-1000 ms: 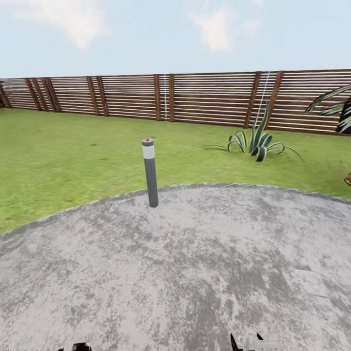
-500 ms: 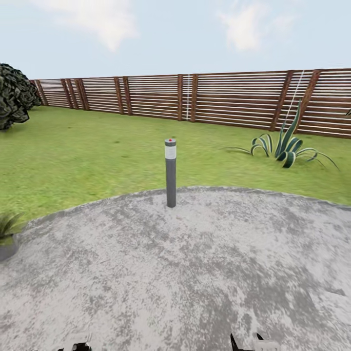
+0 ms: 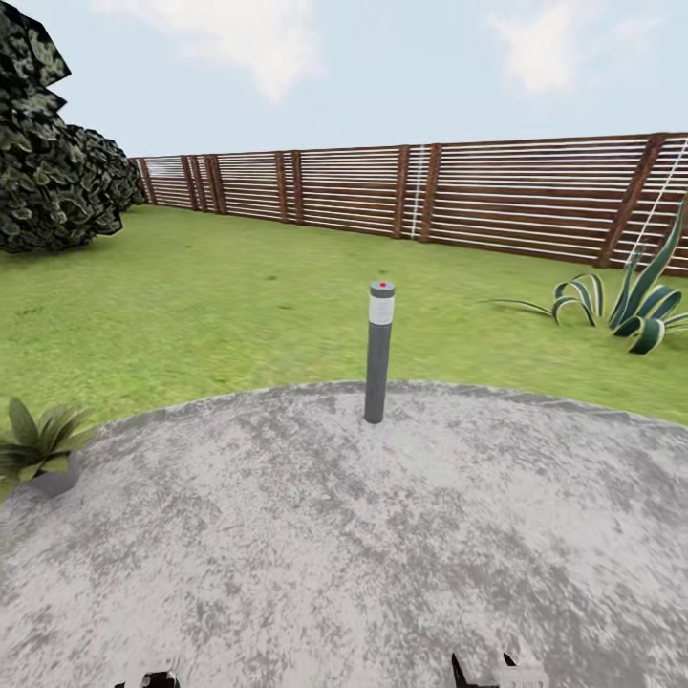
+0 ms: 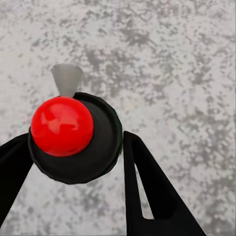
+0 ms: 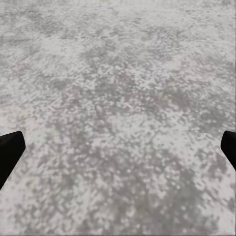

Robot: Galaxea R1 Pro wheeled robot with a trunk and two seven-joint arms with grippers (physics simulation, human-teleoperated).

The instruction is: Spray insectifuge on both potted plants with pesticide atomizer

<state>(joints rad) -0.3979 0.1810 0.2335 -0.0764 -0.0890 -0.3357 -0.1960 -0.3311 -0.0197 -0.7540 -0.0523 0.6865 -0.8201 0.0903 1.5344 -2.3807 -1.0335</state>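
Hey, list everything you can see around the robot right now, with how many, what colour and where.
pesticide atomizer: one, dark body, red cap, pale grey nozzle, in the left gripper
potted plant: one, olive-green, grey pot, paving's left edge
lamp post: one, grey, red top, paving's far edge
bush: one clump, dark, far left
spiky plant: one, green, lawn's right
fence: one, brown slats, behind the lawn
lawn: green
paving: grey, foreground
left gripper: black, closed on the atomizer
right gripper: black, open over paving
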